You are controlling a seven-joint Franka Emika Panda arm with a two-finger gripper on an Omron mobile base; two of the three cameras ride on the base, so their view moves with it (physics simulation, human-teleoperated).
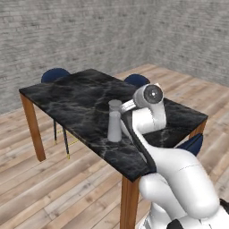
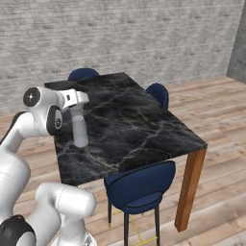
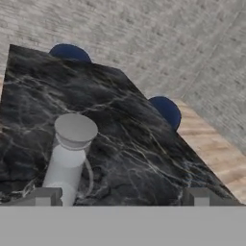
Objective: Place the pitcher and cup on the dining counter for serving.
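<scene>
Pitcher [image 1: 114,123] stands upright on the dining counter [image 1: 76,100], near the counter's long edge that faces the robot and by the corner nearest the robot. It is pale grey and translucent, with a flared base, a narrower neck and a cylindrical top; in the hand view its thin handle [image 3: 88,174] curves off the side. No label, brand or writing can be read on it, nor on the counter.

Gripper [image 3: 120,197] hangs well above the counter, right beside the pitcher, its fingers [image 3: 44,196] spread wide apart with nothing between them. One fingertip sits just in front of the pitcher's lower body in the hand view; whether it touches cannot be told. In the right base view the hand [image 2: 72,97] is level with the pitcher's top.

The counter's top is black marble with white veins, on brown wooden legs [image 2: 189,190]. Navy chairs are tucked around it: one [image 2: 139,187] at the near side, one [image 2: 158,94] at the far side, another [image 2: 82,73] at the far end.
</scene>
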